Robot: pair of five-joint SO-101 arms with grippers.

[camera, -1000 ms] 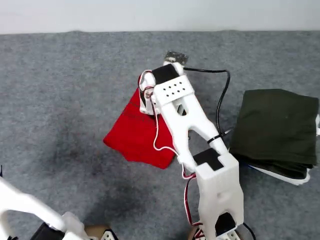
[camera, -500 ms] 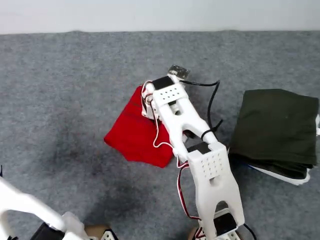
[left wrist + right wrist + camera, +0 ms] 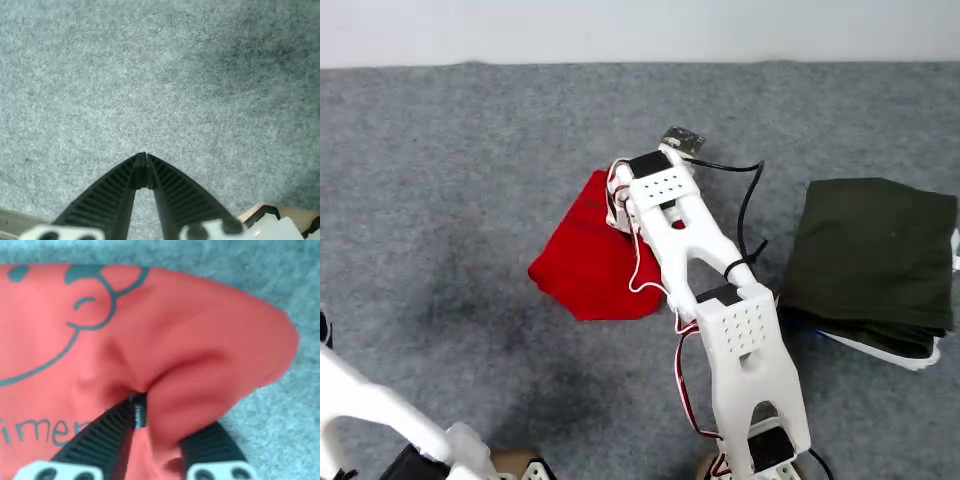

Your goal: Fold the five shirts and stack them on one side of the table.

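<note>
Two robot arms work at a grey table (image 3: 440,150). The right gripper (image 3: 137,407) pinches a bunched fold of the red shirt (image 3: 585,270), which lies folded at the table's middle, under that arm's wrist. The left gripper (image 3: 146,162) has its tips pressed together and holds nothing; it hangs over bare table, well apart from the cloth. A dark stack of folded shirts (image 3: 875,250) sits at the right edge, so the right arm looks the nearer one to carry the red shirt across.
</note>
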